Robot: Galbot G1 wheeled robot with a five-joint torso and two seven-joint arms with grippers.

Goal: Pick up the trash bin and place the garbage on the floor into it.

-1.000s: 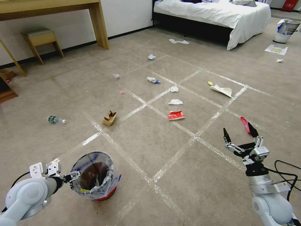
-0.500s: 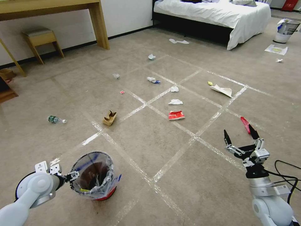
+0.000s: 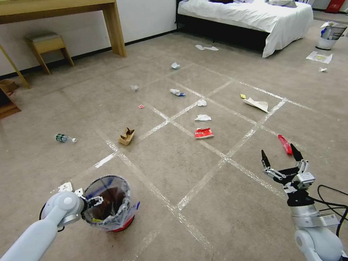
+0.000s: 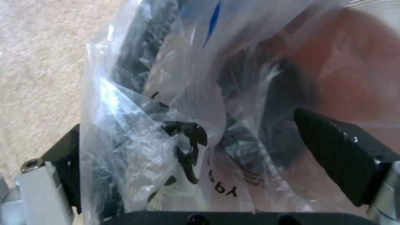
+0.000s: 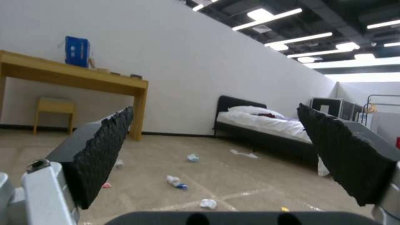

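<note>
The trash bin (image 3: pixel 108 207) stands on the floor (image 3: pixel 174 170) at the near left, lined with a crinkly clear bag (image 4: pixel 167 93). My left gripper (image 3: pixel 95 200) is at its near-left rim. In the left wrist view the left gripper (image 4: pixel 187 125) is open, one finger outside the rim and one inside. My right gripper (image 3: pixel 279 153) hovers open and empty at the near right, just short of a red wrapper (image 3: pixel 285 144). Garbage lies scattered: a crushed red-white cup (image 3: pixel 204 133), a cardboard tray (image 3: pixel 126 136), a bottle (image 3: pixel 65 138), a tissue (image 3: pixel 202 117) and paper (image 3: pixel 256 104).
A bed (image 3: pixel 253 16) stands at the back, a wooden desk (image 3: pixel 72 7) and a stool (image 3: pixel 47 44) at the back left. A white bin (image 3: pixel 330 36) sits at the far right. A black cable (image 3: pixel 331 204) trails by the right arm.
My left arm has swung in toward the bin, bringing its gripper over the rim. The right gripper has barely moved and stays open.
</note>
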